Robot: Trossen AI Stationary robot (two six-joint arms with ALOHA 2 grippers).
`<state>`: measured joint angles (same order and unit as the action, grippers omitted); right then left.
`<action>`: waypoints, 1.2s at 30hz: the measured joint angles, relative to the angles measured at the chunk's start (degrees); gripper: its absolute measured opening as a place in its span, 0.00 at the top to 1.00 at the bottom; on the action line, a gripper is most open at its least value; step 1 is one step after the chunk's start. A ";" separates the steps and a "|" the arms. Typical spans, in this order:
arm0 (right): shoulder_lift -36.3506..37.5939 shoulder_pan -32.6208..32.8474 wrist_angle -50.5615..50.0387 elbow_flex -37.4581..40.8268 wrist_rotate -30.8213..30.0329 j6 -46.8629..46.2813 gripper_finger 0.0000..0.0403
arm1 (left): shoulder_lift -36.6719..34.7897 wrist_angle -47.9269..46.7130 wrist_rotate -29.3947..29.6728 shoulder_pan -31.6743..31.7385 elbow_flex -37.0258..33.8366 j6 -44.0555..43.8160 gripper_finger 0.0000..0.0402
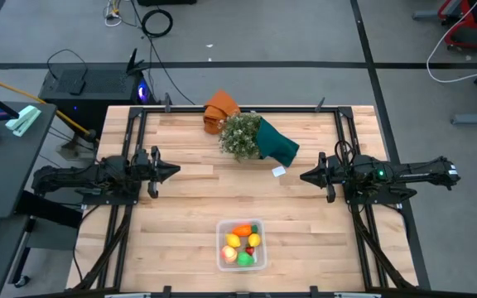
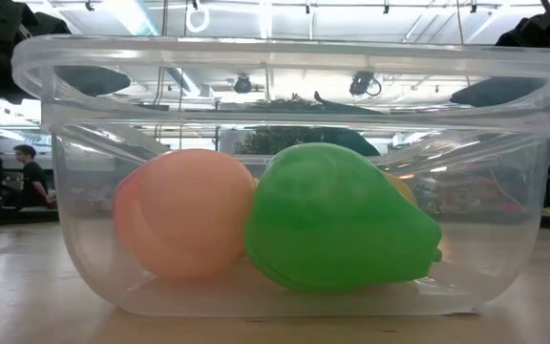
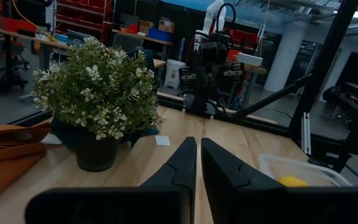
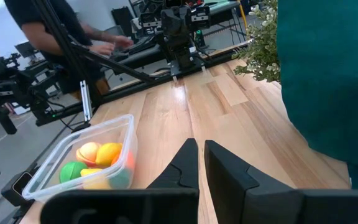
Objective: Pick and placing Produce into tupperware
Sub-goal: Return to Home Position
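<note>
Left arm [image 1: 89, 178] noted folded low and level, forearm pointed inward toward its partner. Left gripper [image 1: 175, 171] seen empty at its tip, the fingers [image 3: 179, 168] set close together with only a thin slit between them. Right arm [image 1: 404, 175] mirrored opposite, likewise level and pointed inward. Right gripper [image 1: 303, 175] empty, the two fingers parallel and nearly touching. Grippers observed well apart, facing each other.
</note>
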<state>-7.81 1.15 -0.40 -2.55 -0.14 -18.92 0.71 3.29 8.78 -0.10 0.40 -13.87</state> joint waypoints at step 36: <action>-0.01 0.00 0.00 0.00 0.00 0.00 1.00 | 0.00 0.00 0.00 0.00 0.00 -0.03 0.91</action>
<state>-7.83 1.15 -0.40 -2.55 -0.14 -18.92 0.71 3.29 8.78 -0.10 0.40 -13.90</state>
